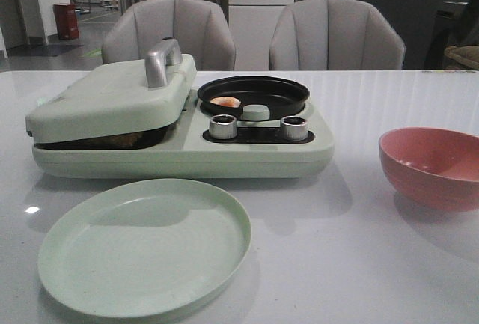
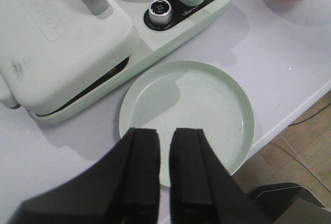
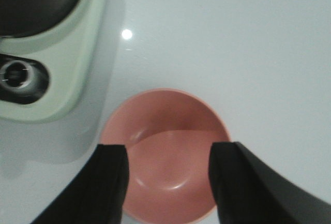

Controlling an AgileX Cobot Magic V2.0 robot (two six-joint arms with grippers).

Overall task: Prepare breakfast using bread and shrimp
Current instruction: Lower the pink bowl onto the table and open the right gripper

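Lying in the black pan (image 1: 254,90) with its long axis across the table, the shrimp (image 1: 225,102) is well apart from both grippers (left (image 2: 164,168) nearly closed, right (image 3: 168,182) spread, each empty).

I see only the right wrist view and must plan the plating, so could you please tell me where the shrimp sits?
Observer: The small orange-pink shrimp lies in the round black pan of the pale green breakfast maker.
Operator: Is its lid raised?
Observer: No, the pale green lid with the silver handle is down.
Operator: And the left gripper?
Observer: The left gripper, fingers close together and empty, hangs over the bare round pale green plate.
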